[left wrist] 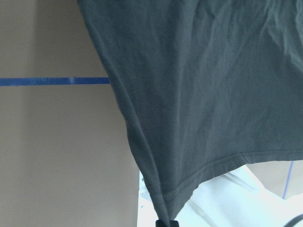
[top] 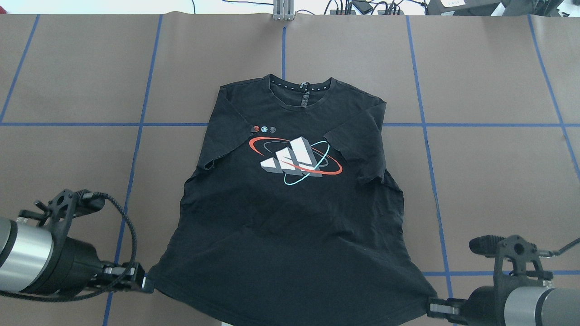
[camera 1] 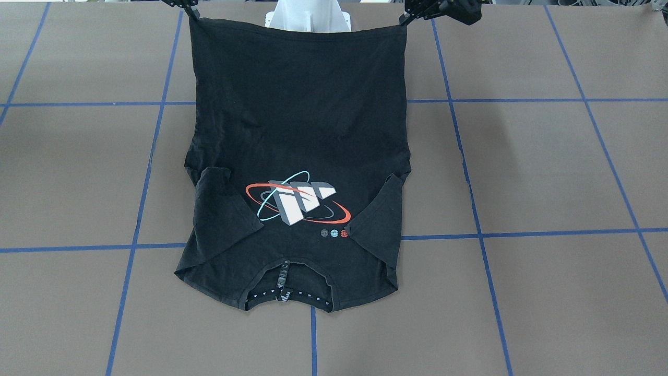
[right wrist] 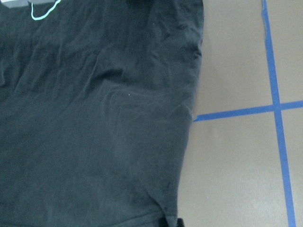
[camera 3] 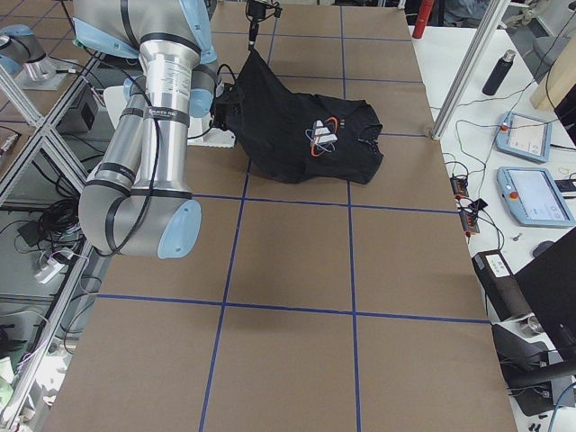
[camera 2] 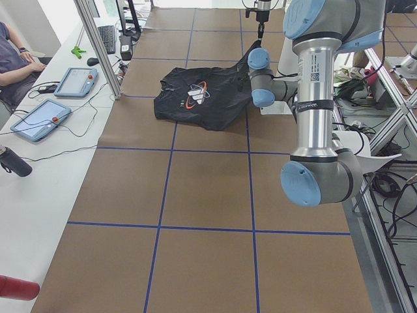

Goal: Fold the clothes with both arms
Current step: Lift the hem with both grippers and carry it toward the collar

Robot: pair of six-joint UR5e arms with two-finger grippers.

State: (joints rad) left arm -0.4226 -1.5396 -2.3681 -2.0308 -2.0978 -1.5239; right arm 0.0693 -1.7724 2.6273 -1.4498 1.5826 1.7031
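The black T-shirt [top: 290,217] lies face up on the brown table, collar [top: 301,93] at the far side and both sleeves folded inward beside the red, teal and white graphic [top: 294,156]. Its hem is lifted off the table and stretched between the two grippers. My left gripper [top: 147,283] is shut on the hem's left corner, also seen at the left gripper [camera 1: 404,20] and the fingertips [left wrist: 165,222]. My right gripper [top: 430,308] is shut on the hem's right corner, likewise the right gripper [camera 1: 190,11] and the fingertips [right wrist: 173,222].
The white pedestal base [camera 1: 308,18] stands behind the raised hem. Blue tape lines [top: 140,124] grid the table. A side bench holds tablets [camera 2: 75,81] and a bottle [camera 3: 499,72], and a seated person [camera 2: 13,52] is at it.
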